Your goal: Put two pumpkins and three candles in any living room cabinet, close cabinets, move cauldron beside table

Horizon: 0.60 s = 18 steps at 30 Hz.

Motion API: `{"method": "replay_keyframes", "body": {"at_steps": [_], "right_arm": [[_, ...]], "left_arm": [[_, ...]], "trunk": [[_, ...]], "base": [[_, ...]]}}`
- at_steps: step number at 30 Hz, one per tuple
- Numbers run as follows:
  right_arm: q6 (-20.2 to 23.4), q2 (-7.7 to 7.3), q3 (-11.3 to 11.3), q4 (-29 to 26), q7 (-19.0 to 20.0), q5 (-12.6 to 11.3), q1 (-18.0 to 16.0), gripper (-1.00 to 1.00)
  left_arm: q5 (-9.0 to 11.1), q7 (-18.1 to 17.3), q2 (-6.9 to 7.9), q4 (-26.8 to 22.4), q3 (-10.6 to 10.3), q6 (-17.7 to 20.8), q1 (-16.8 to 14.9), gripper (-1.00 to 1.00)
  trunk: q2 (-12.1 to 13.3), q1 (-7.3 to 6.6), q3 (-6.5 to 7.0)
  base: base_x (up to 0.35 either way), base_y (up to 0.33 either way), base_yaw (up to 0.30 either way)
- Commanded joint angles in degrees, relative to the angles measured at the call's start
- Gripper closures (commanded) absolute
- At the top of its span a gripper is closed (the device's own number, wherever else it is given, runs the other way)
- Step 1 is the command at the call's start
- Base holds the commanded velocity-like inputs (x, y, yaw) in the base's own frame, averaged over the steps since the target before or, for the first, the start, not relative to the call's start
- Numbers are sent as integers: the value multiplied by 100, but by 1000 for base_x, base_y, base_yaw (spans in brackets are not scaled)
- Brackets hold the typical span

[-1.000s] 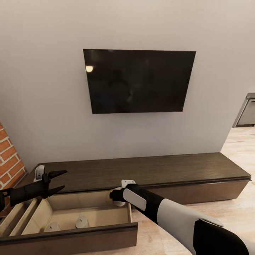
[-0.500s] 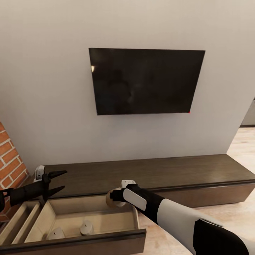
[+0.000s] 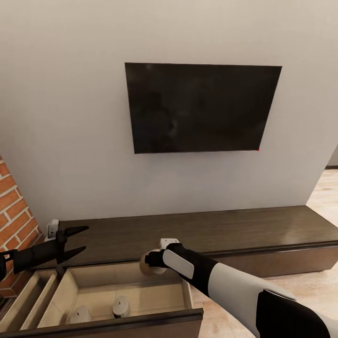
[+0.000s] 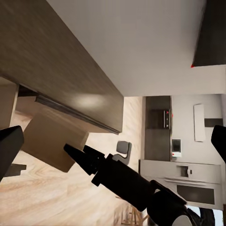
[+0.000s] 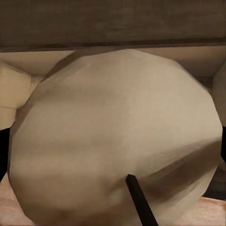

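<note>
In the head view the long dark brown cabinet (image 3: 211, 230) runs under the wall, and its left drawer (image 3: 141, 286) is pulled out, showing a pale beige interior. Two candles (image 3: 120, 306) (image 3: 80, 313) stand on the drawer floor. My right gripper (image 3: 148, 265) is shut on a third candle (image 3: 143, 267), held above the drawer's back right part. In the right wrist view this candle (image 5: 113, 141) is a big beige round face with a dark wick. My left gripper (image 3: 84, 238) hangs open and empty near the cabinet top, above the left end of the drawer. Pumpkins, cauldron and table are out of view.
A black TV (image 3: 202, 108) hangs on the grey wall above the cabinet. A red brick wall (image 3: 14, 220) stands at the far left. The pulled-out drawer (image 3: 26, 295) has narrow compartments at the left edge. Wood floor (image 3: 319, 286) lies to the right.
The whole picture has slid right, so the camera has turned left. My right gripper keeps the candle above the drawer, and more of the candle shows now. The left gripper stays open.
</note>
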Motion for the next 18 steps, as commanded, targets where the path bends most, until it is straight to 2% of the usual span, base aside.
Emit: {"method": "replay_keyframes", "body": {"at_steps": [1, 6, 14, 18], "right_arm": [[-24, 0, 22, -9, -33, -37, -11, 100], [-266, 0, 22, -34, -30, -22, -19, 100], [-284, 0, 30, -50, -16, -16, -19, 100], [-279, 0, 31, -51, -15, -16, -19, 100]], "left_arm": [[34, 30, 1, -1, 4, 20, -3, -100], [33, 30, 1, -1, 4, 20, -4, -100], [27, 30, 1, -1, 4, 20, -3, -100], [30, 30, 2, -1, 4, 20, -3, -100]], "trunk": [[-4, 0, -6], [-4, 0, -6], [-4, 0, -9], [-4, 0, -18]], "base": [[0, 6, 0], [0, 2, 0], [0, 0, 6], [0, 0, 130]]}}
